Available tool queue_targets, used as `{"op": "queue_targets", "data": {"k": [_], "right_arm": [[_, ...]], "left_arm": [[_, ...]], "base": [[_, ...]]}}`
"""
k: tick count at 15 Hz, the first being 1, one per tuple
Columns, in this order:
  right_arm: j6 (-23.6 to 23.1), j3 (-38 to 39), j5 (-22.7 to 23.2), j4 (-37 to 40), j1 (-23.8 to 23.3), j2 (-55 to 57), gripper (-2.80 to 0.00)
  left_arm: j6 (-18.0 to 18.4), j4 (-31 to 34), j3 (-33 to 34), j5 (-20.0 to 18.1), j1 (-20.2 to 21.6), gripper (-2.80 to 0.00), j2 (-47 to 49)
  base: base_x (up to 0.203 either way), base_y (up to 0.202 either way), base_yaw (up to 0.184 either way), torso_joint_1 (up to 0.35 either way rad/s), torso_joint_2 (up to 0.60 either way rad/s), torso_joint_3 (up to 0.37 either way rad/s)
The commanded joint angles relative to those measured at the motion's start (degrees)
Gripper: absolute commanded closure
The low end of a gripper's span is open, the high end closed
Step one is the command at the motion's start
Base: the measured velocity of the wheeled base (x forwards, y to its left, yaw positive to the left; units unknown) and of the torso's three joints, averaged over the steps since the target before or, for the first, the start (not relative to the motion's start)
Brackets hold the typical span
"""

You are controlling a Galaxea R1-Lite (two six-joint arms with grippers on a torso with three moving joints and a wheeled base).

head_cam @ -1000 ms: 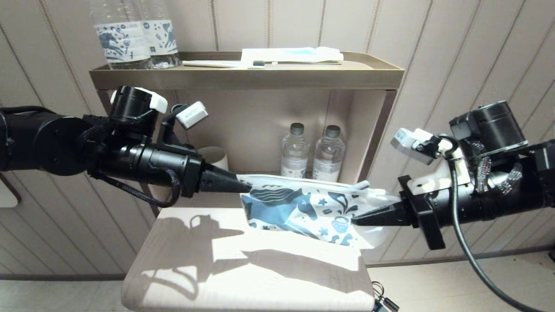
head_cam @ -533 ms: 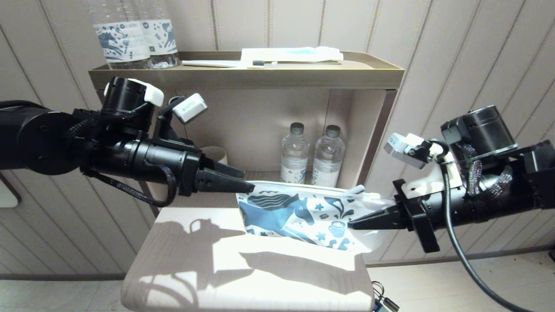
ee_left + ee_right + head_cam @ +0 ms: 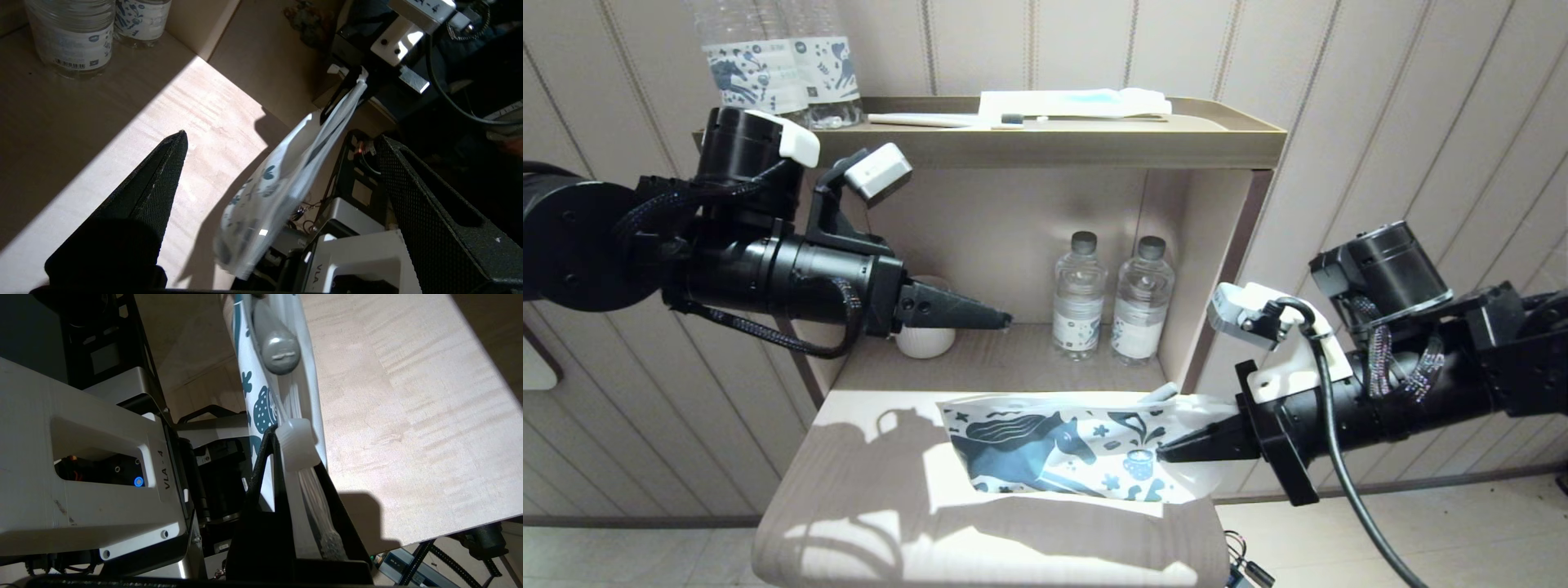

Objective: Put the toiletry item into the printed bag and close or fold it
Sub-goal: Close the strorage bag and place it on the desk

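Note:
The printed bag [image 3: 1054, 453], white with a dark blue horse, droops low over the pale wooden surface [image 3: 866, 490]. My right gripper [image 3: 1165, 448] is shut on the bag's right end, at the zip edge by its white slider [image 3: 298, 445]. From there the bag [image 3: 278, 179] hangs by that one end. The toiletry item, a toothbrush, lies inside it. Its grey handle end [image 3: 277, 349] shows through the mouth and pokes out at the top right [image 3: 1162, 393]. My left gripper [image 3: 1003, 318] stands open above the bag's left end, clear of it, with nothing between its fingers [image 3: 163, 171].
Two water bottles [image 3: 1078, 294] stand in the open shelf behind the bag, and a white cup [image 3: 927, 341] sits behind my left gripper. The top tray [image 3: 1241, 122] carries two bottles [image 3: 768, 73], a flat packet [image 3: 1078, 102] and another toothbrush [image 3: 947, 120]. The cabinet's side wall [image 3: 1217, 261] is close to my right arm.
My left gripper opened, let go of the bag's left end and rose. My right gripper carried the bag down and to the left, so its free end dropped toward the surface.

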Motion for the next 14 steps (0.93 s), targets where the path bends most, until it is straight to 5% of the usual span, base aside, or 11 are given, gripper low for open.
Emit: {"op": "queue_targets", "data": {"k": [1,2,5,8,14], "right_arm": [[-0.1,0.0,0.2,0.1,0.2,0.2,0.00],[-0.1,0.1,0.1,0.1,0.2,0.2,0.00],[-0.1,0.0,0.1,0.1,0.3,0.1,0.00],[-0.1,0.0,0.1,0.1,0.3,-0.1,0.00],[-0.1,0.5,0.1,-1.3,0.2,0.1,0.00]], "left_arm": [[-2.9,-0.1,-1.3,4.5,-2.6,-2.80,0.3],[-4.5,-0.4,-1.6,7.7,-4.9,-0.16,0.4],[-8.7,-4.0,-0.9,16.3,-11.7,0.00,1.7],[-18.7,-7.6,-3.6,21.3,-14.4,0.00,4.4],[-23.2,-8.3,-4.6,21.9,-17.5,0.00,5.1]], "base": [[0.000,0.000,0.000,0.000,0.00,0.000],[0.000,0.000,0.000,0.000,0.00,0.000],[0.000,0.000,0.000,0.000,0.00,0.000],[0.000,0.000,0.000,0.000,0.00,0.000],[0.000,0.000,0.000,0.000,0.00,0.000]]}}
